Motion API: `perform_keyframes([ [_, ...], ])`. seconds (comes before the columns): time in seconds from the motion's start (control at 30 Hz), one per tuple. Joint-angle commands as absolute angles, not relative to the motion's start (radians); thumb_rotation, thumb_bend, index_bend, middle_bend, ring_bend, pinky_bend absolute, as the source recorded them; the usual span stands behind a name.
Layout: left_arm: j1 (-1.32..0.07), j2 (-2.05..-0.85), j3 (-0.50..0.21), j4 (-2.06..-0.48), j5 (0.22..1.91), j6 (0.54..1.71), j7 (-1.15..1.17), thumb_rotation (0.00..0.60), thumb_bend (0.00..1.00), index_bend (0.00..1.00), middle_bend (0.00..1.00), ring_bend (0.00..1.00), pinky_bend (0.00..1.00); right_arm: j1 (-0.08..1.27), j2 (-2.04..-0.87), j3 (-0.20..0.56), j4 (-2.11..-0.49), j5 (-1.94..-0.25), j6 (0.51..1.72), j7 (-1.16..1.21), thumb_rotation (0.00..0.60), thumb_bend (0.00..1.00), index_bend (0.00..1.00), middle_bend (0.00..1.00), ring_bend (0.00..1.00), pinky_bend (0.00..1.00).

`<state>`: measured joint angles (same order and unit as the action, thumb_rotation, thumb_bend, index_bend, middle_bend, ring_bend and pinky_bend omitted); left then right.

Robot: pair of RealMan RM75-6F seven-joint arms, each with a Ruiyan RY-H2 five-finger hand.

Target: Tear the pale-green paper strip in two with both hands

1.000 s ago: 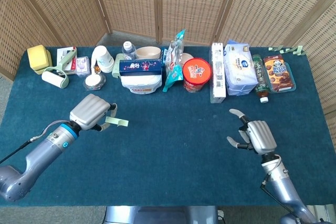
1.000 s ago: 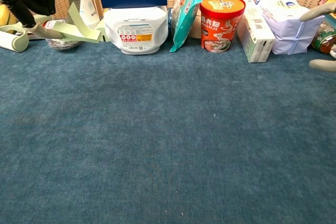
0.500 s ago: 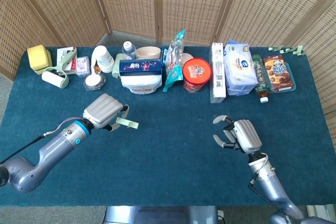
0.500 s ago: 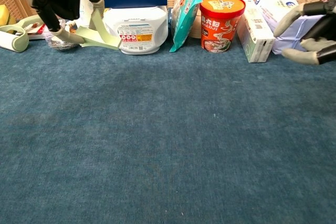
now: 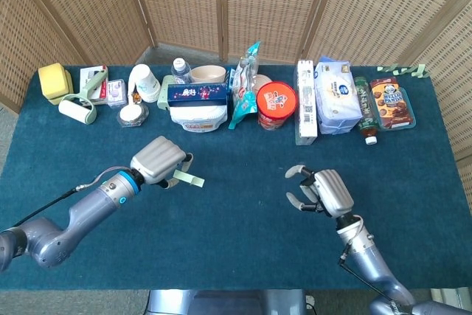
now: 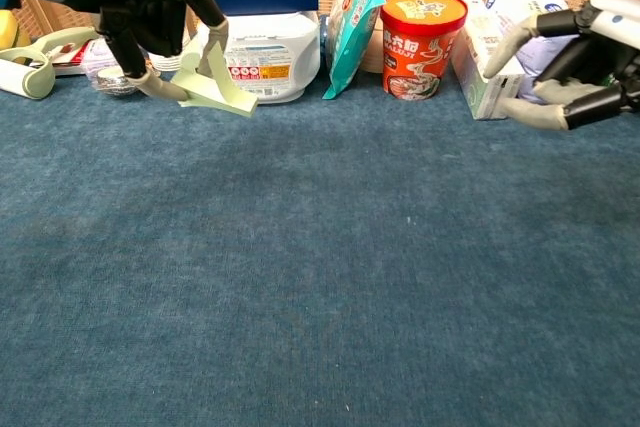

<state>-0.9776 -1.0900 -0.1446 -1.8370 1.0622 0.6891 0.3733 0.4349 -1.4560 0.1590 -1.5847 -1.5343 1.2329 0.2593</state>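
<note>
My left hand (image 5: pixel 158 161) (image 6: pixel 150 22) hangs over the left-centre of the blue table and pinches the pale-green paper strip (image 5: pixel 188 178) (image 6: pixel 218 92). The strip sticks out to the right of the hand, its free end pointing toward the middle. My right hand (image 5: pixel 323 191) (image 6: pixel 575 57) hovers at the right-centre, fingers spread and curled toward the left, holding nothing. A wide stretch of bare cloth separates the two hands.
Along the back edge stands a row of goods: a lint roller (image 5: pixel 77 108), paper cup (image 5: pixel 144 82), white tub (image 5: pixel 198 114) under a blue box (image 5: pixel 198 94), teal bag (image 5: pixel 243 86), red noodle cup (image 5: pixel 276 105), white carton (image 5: pixel 306 101), wipes pack (image 5: pixel 337 97), bottle (image 5: pixel 365 108).
Both hands have moved inward toward the table's middle. The left hand carried the strip rightward and nearer; the right hand slid leftward, fingers still apart.
</note>
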Motion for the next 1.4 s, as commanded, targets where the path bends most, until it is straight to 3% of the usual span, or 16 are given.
perform_keyframes([
  [0.03, -0.987, -1.099, -0.143, -1.834, 1.055, 0.686, 0.377, 0.6, 0.4, 0.65, 1.0, 1.0, 1.0, 0.443, -1.464, 0.163, -1.585, -1.536, 1.232, 0.26, 0.529, 0.36, 0.4, 1.0, 1.0, 0.99],
  [1.4, -1.121, -1.231, -0.129, -1.743, 0.967, 0.648, 0.369, 0.6, 0.4, 0.65, 1.0, 1.0, 1.0, 0.603, -1.569, 0.199, -1.613, -1.481, 1.107, 0.204, 0.528, 0.36, 0.37, 1.0, 1.0, 0.98],
])
